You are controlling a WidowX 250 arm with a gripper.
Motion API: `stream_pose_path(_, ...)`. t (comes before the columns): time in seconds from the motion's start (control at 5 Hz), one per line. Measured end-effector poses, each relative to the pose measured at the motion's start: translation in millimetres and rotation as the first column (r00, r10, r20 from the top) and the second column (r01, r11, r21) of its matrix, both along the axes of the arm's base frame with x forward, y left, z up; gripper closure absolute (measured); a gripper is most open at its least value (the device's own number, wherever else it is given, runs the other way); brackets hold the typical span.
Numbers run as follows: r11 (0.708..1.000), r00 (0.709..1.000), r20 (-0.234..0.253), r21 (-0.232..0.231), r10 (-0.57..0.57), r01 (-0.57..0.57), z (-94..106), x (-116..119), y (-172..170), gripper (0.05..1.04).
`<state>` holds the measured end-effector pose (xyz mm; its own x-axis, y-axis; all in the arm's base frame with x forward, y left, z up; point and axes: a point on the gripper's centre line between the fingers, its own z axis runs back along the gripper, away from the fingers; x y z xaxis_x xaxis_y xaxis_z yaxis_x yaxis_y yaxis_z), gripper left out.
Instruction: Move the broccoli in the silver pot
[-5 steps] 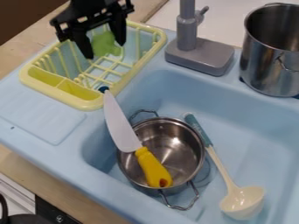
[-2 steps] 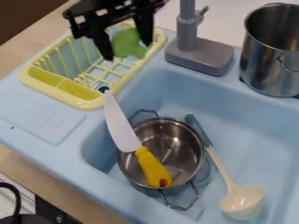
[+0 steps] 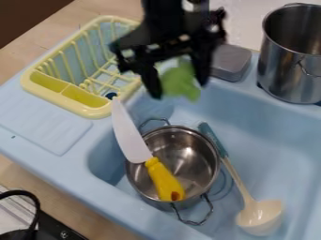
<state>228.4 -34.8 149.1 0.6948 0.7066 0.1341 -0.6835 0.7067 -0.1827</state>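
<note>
Camera view | jaws pinching broccoli [image 3: 180, 84] above sink [image 3: 270, 140] | yellow-handled knife [image 3: 133, 144] resting in silver pot [image 3: 195, 164]

Scene viewed by one fixed camera, set above sink [image 3: 81, 173] and tilted down at slant. View aimed across basin, with yellow rack [image 3: 94, 111] placed upper left, large pot [image 3: 285, 70] upper right. Small pot [image 3: 195, 159] looked into from above. Framing fairly close: sink cut by right and bottom edges, large pot by right edge.
</note>
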Motion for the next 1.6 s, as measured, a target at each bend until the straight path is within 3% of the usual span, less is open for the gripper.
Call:
stream_pose_path(0.2,0.998,0.997,-0.044,0.0,-0.07,0.07,-24.0,-7.4,-27.4,0.372)
stream_pose_path(0.4,0.993,0.991,-0.085,0.031,-0.107,0.11,-41.7,-12.8,-44.1,0.372)
stream_pose_path(0.8,0.99,0.986,-0.107,0.05,-0.128,0.133,-56.3,-26.0,-47.8,0.372)
stream_pose_path(1.2,0.996,0.994,-0.076,0.046,-0.076,0.08,-52.4,-37.3,-30.4,0.372)
stream_pose_path(1.4,0.993,0.992,-0.088,0.063,-0.094,0.099,-64.0,-31.2,-30.5,0.372)
stream_pose_path(1.6,0.993,0.994,-0.054,0.059,-0.098,0.101,-63.7,-25.3,-32.1,0.325)
